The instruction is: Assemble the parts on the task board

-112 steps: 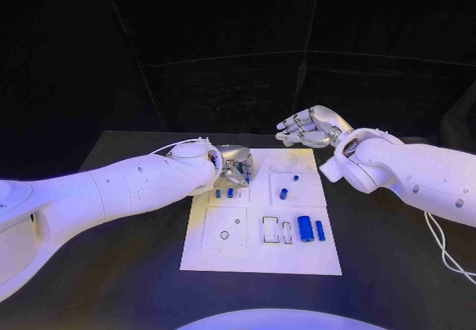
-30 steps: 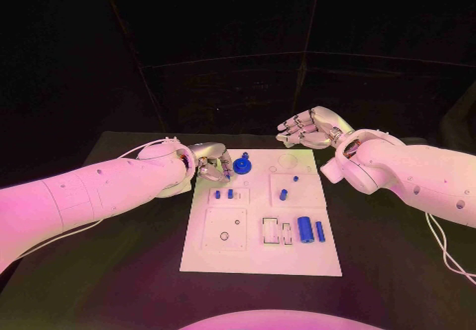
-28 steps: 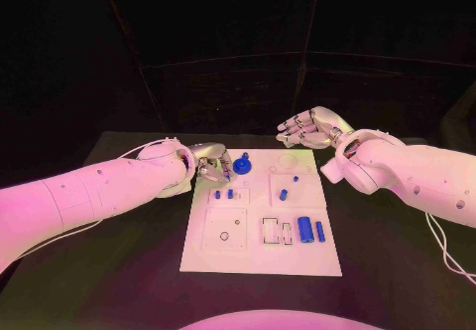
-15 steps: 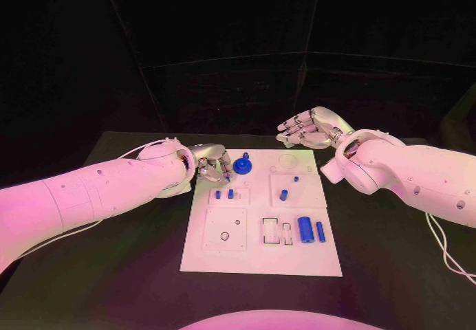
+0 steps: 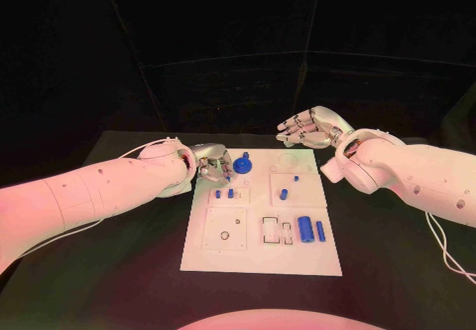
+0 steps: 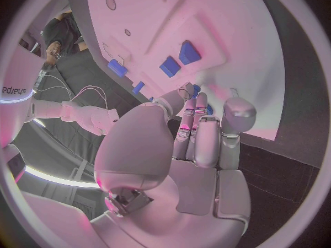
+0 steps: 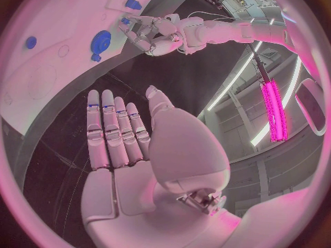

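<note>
**At the far-left corner of the task board: one part seated, next pick pending**

At the far-left corner of the task board (image 5: 260, 265), the left robot hand (image 5: 212, 167) is held low with its fingers curled inward. A small blue piece appears at its fingertips in the head view, but whether it is pinched or merely lies behind the fingers cannot be told. Just right of that hand, a round blue part with a knob (image 5: 243, 166) stands on the board. The right robot hand (image 5: 309, 128) is held above the tabletop (image 5: 397, 240) beyond the board's far edge, fingers extended and apart, with nothing in it.

Other blue parts are spread over the board: two small pegs (image 5: 224, 194) just near of the left robot hand, a short piece (image 5: 283, 193) and a smaller one (image 5: 296, 178) in the middle panel, and a large cylinder (image 5: 305, 229) with a slimmer one (image 5: 320, 231) beside it at the near right. Empty rectangular slots (image 5: 271, 229) lie left of the cylinders.

The step in hand is judged to be work at the far-left station, with most parts not yet placed. The next move would call for a precise fingertip grasp of a small peg, or alignment of whatever is held over its socket, before pressing down squarely.
</note>
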`<control>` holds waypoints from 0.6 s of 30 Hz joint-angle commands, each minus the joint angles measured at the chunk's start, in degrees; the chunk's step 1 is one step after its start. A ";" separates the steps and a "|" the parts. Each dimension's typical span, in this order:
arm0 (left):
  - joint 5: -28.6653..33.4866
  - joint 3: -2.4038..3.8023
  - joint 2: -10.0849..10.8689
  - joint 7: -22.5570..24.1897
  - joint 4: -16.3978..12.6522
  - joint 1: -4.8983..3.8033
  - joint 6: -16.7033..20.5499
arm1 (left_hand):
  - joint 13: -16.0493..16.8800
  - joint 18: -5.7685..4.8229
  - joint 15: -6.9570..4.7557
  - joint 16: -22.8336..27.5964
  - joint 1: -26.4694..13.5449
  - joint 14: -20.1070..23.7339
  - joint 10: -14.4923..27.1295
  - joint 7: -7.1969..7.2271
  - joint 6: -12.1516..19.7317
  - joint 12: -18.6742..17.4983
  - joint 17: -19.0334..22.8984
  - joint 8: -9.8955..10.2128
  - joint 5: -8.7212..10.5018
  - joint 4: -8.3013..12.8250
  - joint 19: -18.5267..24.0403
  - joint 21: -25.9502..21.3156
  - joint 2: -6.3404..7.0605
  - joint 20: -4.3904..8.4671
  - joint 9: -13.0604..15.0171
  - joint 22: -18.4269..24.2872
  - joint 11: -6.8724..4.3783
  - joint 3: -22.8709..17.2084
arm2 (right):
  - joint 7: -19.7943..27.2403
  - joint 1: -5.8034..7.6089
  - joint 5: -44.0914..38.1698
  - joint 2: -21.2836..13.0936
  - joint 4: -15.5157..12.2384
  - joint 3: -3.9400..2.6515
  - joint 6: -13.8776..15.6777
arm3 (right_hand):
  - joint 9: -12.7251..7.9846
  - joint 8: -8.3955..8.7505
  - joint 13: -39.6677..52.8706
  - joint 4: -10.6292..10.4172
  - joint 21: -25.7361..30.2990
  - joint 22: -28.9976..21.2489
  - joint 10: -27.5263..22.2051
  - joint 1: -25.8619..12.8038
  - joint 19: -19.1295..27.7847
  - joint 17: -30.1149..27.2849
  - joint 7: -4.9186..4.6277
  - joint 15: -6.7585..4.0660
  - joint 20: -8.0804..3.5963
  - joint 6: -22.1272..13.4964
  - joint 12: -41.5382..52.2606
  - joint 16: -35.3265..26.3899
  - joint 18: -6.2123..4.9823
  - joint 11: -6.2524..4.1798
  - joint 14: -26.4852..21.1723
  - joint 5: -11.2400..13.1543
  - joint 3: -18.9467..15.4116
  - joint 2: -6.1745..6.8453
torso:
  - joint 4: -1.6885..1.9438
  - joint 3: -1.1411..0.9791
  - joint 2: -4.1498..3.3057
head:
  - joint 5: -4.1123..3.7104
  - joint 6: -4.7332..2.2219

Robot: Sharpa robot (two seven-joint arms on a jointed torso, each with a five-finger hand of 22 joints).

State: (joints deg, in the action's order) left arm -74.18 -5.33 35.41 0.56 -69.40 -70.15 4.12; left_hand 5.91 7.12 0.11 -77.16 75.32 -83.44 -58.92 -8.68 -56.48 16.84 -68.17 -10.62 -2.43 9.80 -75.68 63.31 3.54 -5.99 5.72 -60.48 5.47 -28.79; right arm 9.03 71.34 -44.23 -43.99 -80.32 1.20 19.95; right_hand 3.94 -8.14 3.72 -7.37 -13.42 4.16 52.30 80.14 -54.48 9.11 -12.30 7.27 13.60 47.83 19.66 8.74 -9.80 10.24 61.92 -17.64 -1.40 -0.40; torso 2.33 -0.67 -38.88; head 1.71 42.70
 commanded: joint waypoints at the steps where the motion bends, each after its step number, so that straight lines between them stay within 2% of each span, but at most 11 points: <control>1: 0.23 0.02 -0.05 -0.01 0.02 0.01 -0.46 | -0.32 -0.26 0.60 0.12 -0.02 0.07 0.97 -0.07 0.36 -0.66 0.20 0.53 -0.32 -0.24 0.34 -0.33 0.69 -0.37 -0.19 0.15 0.11 0.19 | 0.56 0.11 -0.09 -0.01 -0.07 -0.03 -0.29 | 0.03 -0.22 -0.09 0.22 0.37 -0.08 -0.48 -0.07 -0.39 -0.08 -1.50 0.19 0.04 -0.40 0.31 -0.21 -0.69 0.11 -0.22 -0.21 0.15 -0.50 | 0.02 -0.02 0.02 | 0.00 0.04; 13: 0.24 0.02 0.28 0.06 -0.05 0.03 0.22 | -0.86 -0.13 0.94 0.18 -0.34 0.24 2.23 -0.23 0.65 -1.44 0.61 1.20 -0.32 -0.27 0.70 -0.78 1.29 -0.70 -0.61 0.50 0.51 0.44 | 0.49 0.11 -0.09 -0.11 -0.07 -0.03 -0.23 | 0.03 -0.23 -0.09 0.21 0.41 -0.09 -0.50 -0.08 -0.40 -0.10 -1.50 0.19 0.04 -0.41 0.33 -0.21 -0.69 0.11 -0.23 -0.21 0.15 -0.51 | 0.01 0.00 0.01 | 0.00 0.06; 18: 0.25 0.02 0.48 0.04 -0.11 0.03 0.73 | -1.41 0.10 1.29 0.24 -0.35 0.39 3.99 -0.53 2.03 -2.30 0.98 2.36 -0.32 -0.15 1.34 -1.80 1.75 -1.00 -1.23 1.48 0.98 0.59 | 0.17 0.11 -0.37 -0.18 0.04 -0.03 -0.12 | 0.03 -0.33 -0.10 0.30 0.72 -0.18 -0.70 -0.10 -0.51 -0.33 -1.53 0.23 0.09 -0.46 0.43 -0.19 -0.69 0.14 -0.20 -0.21 0.16 -0.52 | 0.04 0.03 0.02 | 0.01 0.11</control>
State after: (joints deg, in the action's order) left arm -74.16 -5.35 35.81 0.56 -69.44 -70.06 4.21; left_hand 4.55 7.12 0.94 -77.16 75.02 -83.03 -55.03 -9.25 -54.68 14.72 -67.24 -8.45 -2.43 9.64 -74.62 61.67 4.78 -7.04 4.54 -59.10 6.46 -28.63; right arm 9.02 71.34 -44.26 -44.11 -80.27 1.20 19.93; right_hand 3.94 -8.22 3.70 -7.30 -12.97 4.05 52.09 80.14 -54.52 8.83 -12.30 7.27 13.65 47.83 19.94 8.74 -9.80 10.45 61.92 -17.64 -1.33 -0.40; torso 2.33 -0.67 -38.88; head 1.72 42.76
